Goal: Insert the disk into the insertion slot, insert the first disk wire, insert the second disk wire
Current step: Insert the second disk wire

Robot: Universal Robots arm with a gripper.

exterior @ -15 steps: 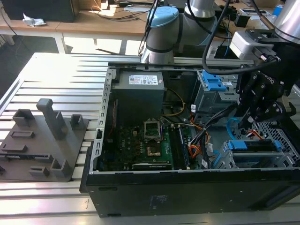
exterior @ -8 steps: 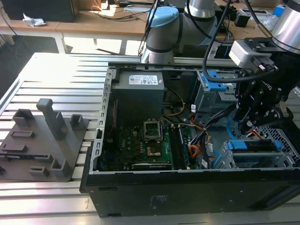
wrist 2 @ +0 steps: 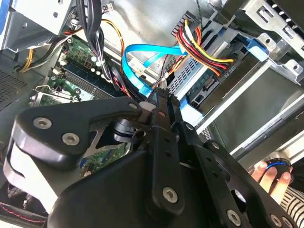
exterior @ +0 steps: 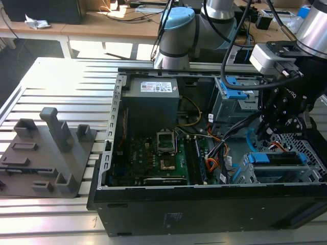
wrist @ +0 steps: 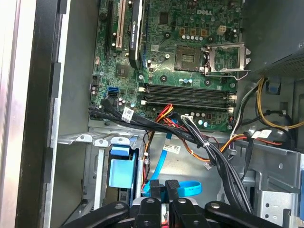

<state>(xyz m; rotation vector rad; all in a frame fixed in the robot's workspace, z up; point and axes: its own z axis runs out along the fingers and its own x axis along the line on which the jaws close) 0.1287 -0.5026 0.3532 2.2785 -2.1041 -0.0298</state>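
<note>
Disk point(exterior: 278, 158): flat grey drive in a bright blue carrier, already seated in the slot point(exterior: 306, 171), the low perforated grey cage at the PC case's point(exterior: 204, 209) front corner on the exterior view's right. Its long axis runs along the case's front edge, lying flat, blue rim facing up and toward the motherboard point(exterior: 153, 158). In the second wrist view the disk's point(wrist 2: 204, 78) end w/ connectors shows, framed by blue plastic.

1st wire point(wrist 2: 202, 50): orange, red, yellow, black strands fanning down into a dark plug that sits against the disk's end; looks plugged, can't confirm fully seated.

2nd wire point(wrist 2: 137, 66): slim flat light-blue cable, loops up from near the motherboard, then bends down toward the claw point(wrist 2: 164, 97). In the first wrist view the same cable point(wrist: 187, 187) curls just beside the claw point(wrist: 162, 186), w/ a thinner blue run going up toward the board.

Claw: fingers narrow, nearly together, pinching the blue plug end of the 2nd wire, right beside the disk's connector edge. In the exterior view the claw point(exterior: 265, 133) hangs just above the slot's back side, inside the case.

Case sits open on a slatted metal desk point(exterior: 66, 81); grey fixture point(exterior: 48, 153) lies well apart, toward the desk's edge on the exterior view's left. A hand point(wrist 2: 273, 175) shows at the second wrist view's corner.
</note>
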